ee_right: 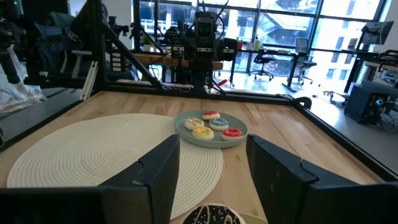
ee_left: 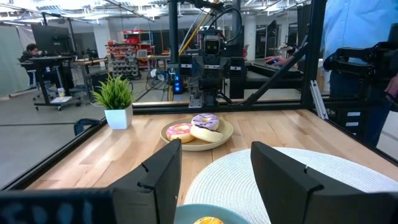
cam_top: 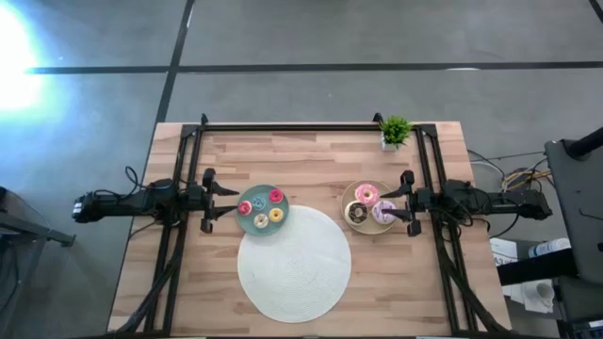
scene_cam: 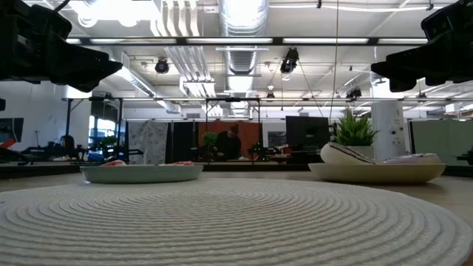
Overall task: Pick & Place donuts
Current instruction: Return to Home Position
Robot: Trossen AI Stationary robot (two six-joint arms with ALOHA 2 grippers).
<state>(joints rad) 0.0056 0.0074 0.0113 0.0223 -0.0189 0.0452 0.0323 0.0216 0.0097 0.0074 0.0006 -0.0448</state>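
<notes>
**Both claws open and empty, donuts on plates**

Left gripper (cam_top: pixel 229 201) sits at the table's left side beside the teal plate (ee_right: pixel 189 135), fingers spread, holding nothing. Right gripper (cam_top: pixel 391 204) is at the beige plate (ee_left: pixel 199 147), also spread and empty. Five small donuts (ee_right: pixel 231 132) lie on the teal plate and three big donuts (ee_left: pixel 180 130) on the beige one. The white mat (cam_top: pixel 294 268) lies between the arms.

The left arm (cam_top: pixel 141 201) and right arm (cam_top: pixel 480 201) stretch level toward each other, each with jaws partly open.
</notes>
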